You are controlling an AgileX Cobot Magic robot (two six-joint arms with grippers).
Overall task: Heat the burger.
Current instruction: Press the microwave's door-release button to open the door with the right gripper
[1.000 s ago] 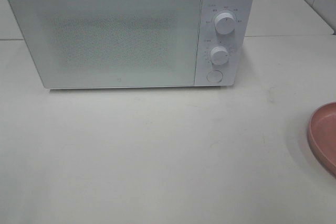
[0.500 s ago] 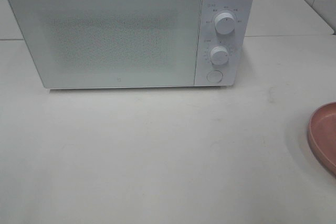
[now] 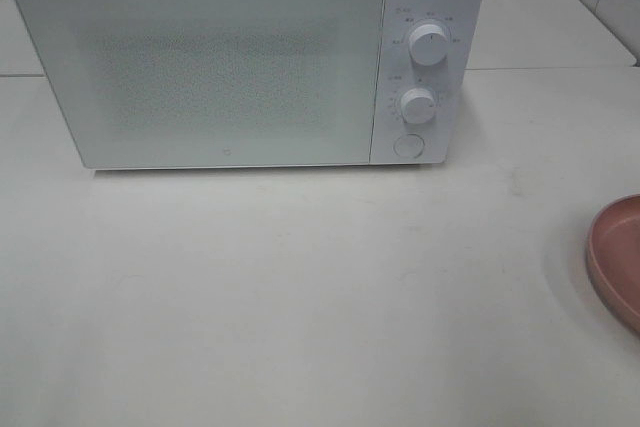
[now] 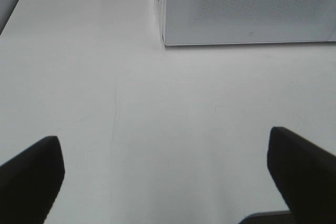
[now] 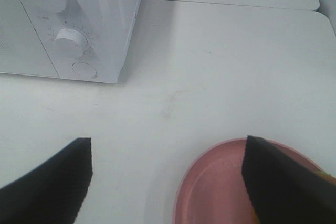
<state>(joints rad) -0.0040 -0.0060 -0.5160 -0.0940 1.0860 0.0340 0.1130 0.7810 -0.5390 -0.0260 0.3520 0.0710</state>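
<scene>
Only a thin golden-brown sliver of the burger [image 5: 325, 176] shows, past one finger in the right wrist view, on the pink plate [image 5: 215, 187]. In the exterior high view that plate [image 3: 615, 257] is cut off by the right edge and no burger shows. My right gripper [image 5: 168, 182] hovers open above the plate's near rim, with nothing between its fingers. My left gripper [image 4: 165, 182] is open wide over bare table, in front of the microwave's left corner. Neither gripper appears in the exterior high view.
A white microwave [image 3: 200, 67] stands at the back of the white table [image 3: 300, 287], door closed, with two knobs and a round button [image 3: 407, 145] on its right panel. A tiled wall rises at the back right.
</scene>
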